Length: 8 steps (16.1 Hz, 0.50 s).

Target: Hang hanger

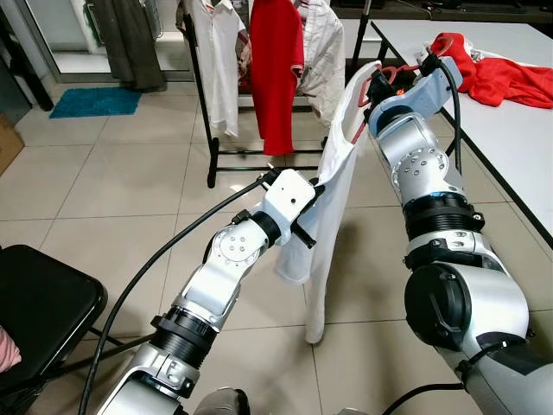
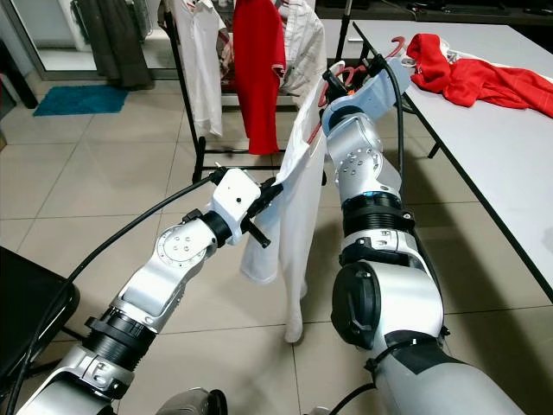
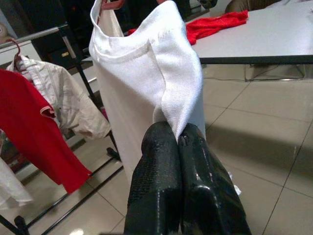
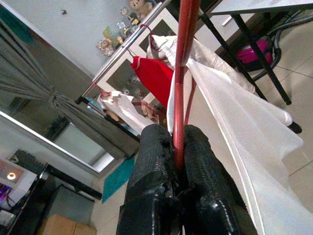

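Hanging from the red hanger (image 4: pixel 185 58), a white garment (image 1: pixel 333 186) drapes down between both arms at frame centre. Right gripper (image 4: pixel 178 147) fingers are clenched on the hanger's red rod, held up at 1 o'clock beside the counter (image 1: pixel 518 130). Left gripper (image 3: pixel 180 134) fingers are clenched on a fold of the white garment lower down. Clothes rack (image 1: pixel 197 95) stands at 12 o'clock, carrying a red shirt (image 1: pixel 276 69). Red cloth (image 1: pixel 497 73) lies on the counter.
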Motion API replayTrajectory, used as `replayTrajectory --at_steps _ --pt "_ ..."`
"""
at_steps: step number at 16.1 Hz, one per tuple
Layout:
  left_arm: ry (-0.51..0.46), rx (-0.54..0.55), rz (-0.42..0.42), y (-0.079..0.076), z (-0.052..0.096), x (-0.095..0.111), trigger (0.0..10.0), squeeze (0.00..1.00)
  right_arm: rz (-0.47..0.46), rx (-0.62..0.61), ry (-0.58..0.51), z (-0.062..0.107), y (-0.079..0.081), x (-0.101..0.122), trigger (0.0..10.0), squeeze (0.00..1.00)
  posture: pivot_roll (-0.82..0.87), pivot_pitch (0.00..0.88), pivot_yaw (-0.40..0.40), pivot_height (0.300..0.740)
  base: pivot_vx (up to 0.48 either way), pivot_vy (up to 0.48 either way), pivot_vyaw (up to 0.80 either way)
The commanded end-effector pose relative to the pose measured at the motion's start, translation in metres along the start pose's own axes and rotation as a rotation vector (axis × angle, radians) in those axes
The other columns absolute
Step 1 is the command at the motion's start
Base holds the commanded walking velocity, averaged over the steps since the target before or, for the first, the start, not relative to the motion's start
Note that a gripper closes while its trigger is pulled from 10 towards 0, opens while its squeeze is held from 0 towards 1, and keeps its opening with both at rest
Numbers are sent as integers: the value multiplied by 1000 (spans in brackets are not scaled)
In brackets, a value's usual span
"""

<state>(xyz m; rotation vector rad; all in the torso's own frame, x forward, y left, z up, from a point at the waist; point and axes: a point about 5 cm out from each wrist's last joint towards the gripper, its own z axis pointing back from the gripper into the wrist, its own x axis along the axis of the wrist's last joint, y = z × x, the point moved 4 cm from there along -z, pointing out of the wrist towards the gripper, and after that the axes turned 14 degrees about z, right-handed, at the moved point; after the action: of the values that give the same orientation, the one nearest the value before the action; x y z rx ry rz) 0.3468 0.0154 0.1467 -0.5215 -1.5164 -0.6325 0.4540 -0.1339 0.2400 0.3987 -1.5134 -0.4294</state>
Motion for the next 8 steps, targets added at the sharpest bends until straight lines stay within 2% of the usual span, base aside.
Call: replayTrajectory --at_steps 1,4,8 --pt "5 15 -5 4 -2 2 0 0 4 20 -53 -1 7 15 10000 0 -30 22 -6 740 0 0 0" --pt "-13 -9 -24 0 -2 11 0 0 26 13 -43 -1 4 12 10000 0 -31 22 -8 740 0 0 0" --pt "-48 -125 -113 -20 -3 37 0 0 87 -49 -20 0 -10 -3 10000 0 -25 23 -14 740 0 0 0"
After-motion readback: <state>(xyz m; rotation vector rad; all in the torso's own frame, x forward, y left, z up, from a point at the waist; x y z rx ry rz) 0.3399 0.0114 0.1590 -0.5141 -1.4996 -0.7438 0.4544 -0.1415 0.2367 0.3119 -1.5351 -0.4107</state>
